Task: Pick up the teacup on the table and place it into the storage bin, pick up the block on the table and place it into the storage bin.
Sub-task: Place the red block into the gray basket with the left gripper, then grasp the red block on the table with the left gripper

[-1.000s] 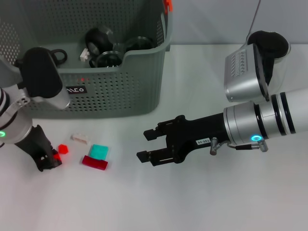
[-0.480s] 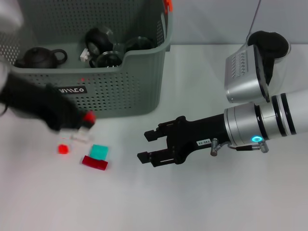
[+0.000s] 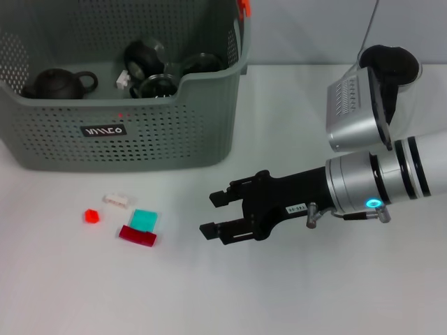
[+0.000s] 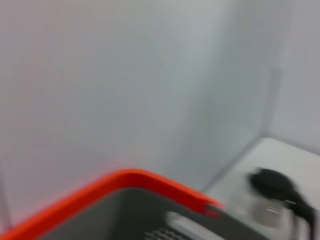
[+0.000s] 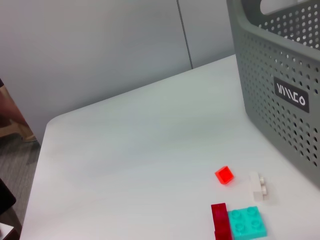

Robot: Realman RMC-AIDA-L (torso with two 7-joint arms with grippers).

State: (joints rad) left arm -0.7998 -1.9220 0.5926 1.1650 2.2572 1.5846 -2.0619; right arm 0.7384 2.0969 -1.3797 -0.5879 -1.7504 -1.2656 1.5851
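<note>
You're looking at four blocks sitting in the lower left of the head view, on the tabletop (image 3: 335,293) just in front of the storage bin (image 3: 140,143): a small red block (image 3: 91,216), a white block (image 3: 116,200), a teal block (image 3: 144,220) and a dark red block (image 3: 137,235). The teal and dark red ones are lying side by side, touching or nearly so; the other two are sitting apart from them. They're all loose and flat, so any of them is offering you an easy top-down grab.

Up in the bin, at the upper left of the frame, dark teaware is already resting on the floor: a teapot (image 3: 57,82) near the left wall and several cups (image 3: 157,66) crowded toward the middle. No teacup is showing on the tabletop, so the cup half of the job is looking done and the blocks are what's left.

Your right tool (image 3: 213,213) is reaching in from the right of the frame, hovering low with its jaws spread wide and nothing between them, aimed toward the block cluster but well apart from it. Its wrist camera is framing all four blocks beside the bin's labelled wall.

Your left tool isn't showing in any view; its wrist camera is catching the bin's orange-edged rim and the wall beyond, so I can't tell you its state.
</note>
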